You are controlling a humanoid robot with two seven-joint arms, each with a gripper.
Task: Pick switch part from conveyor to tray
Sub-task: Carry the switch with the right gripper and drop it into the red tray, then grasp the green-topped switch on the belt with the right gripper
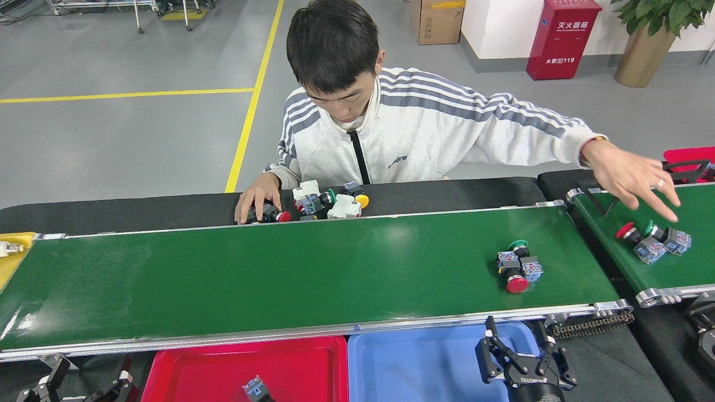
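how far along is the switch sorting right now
One switch part already lies in the red tray. Nothing is in hand: the right gripper is open and empty above the blue tray. Left to pick: the switch cluster on the conveyor.
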